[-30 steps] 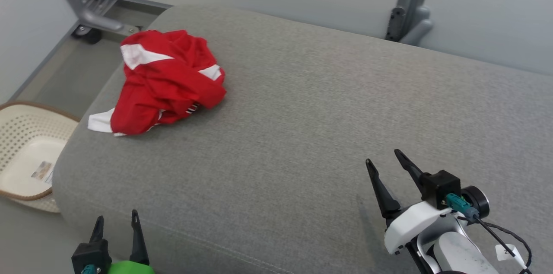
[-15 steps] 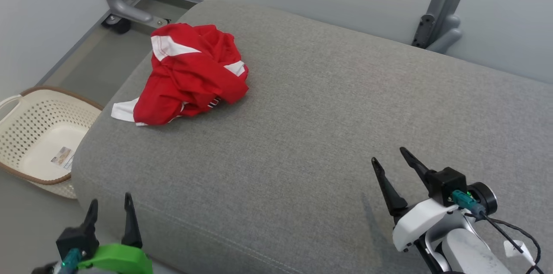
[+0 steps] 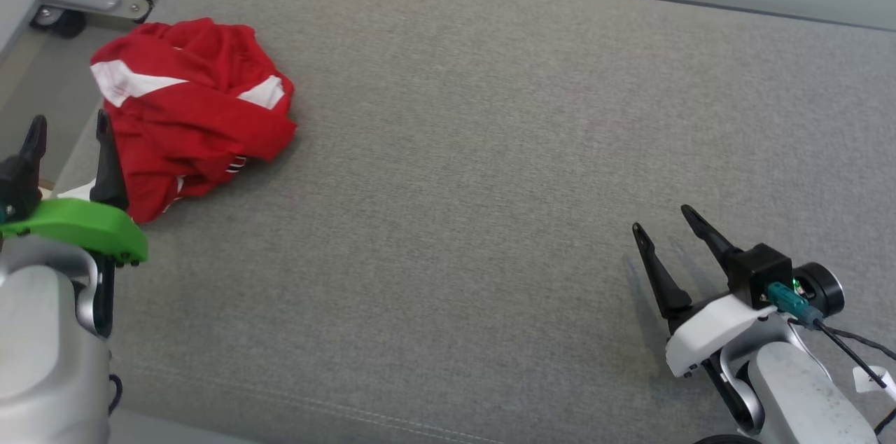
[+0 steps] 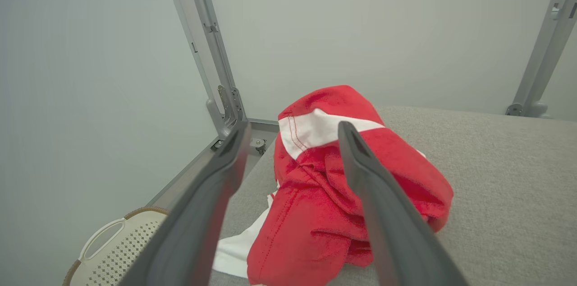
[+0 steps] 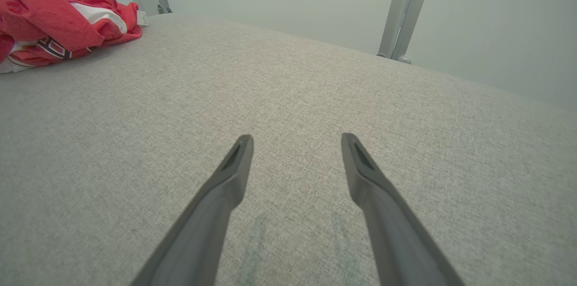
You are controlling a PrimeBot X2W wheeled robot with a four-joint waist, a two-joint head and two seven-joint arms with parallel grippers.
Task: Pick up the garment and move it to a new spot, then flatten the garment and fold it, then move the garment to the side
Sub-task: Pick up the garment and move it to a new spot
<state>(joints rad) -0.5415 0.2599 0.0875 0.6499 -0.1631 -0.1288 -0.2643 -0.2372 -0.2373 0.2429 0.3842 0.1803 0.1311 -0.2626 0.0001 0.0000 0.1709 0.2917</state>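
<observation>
The garment (image 3: 189, 108) is a crumpled red piece with white panels, heaped at the far left corner of the grey cushion (image 3: 490, 150). In the left wrist view the garment (image 4: 342, 186) lies just beyond the fingertips. My left gripper (image 3: 68, 127) hovers open at the cushion's left edge, its right finger just in front of the heap's near left side. My right gripper (image 3: 661, 216) stands open and empty over the cushion's near right part, far from the garment (image 5: 58, 20), which lies at that view's upper left.
A cream perforated basket (image 4: 117, 250) sits on the floor left of the cushion. Grey metal frame posts (image 4: 212, 51) with a caster stand behind the cushion against a pale wall. The cushion's middle and right offer wide free room.
The head camera has tilted down and shifted. My left gripper has risen and moved forward, up to the garment's near side. The right gripper has moved a little away from the garment, and the garment has stayed in place.
</observation>
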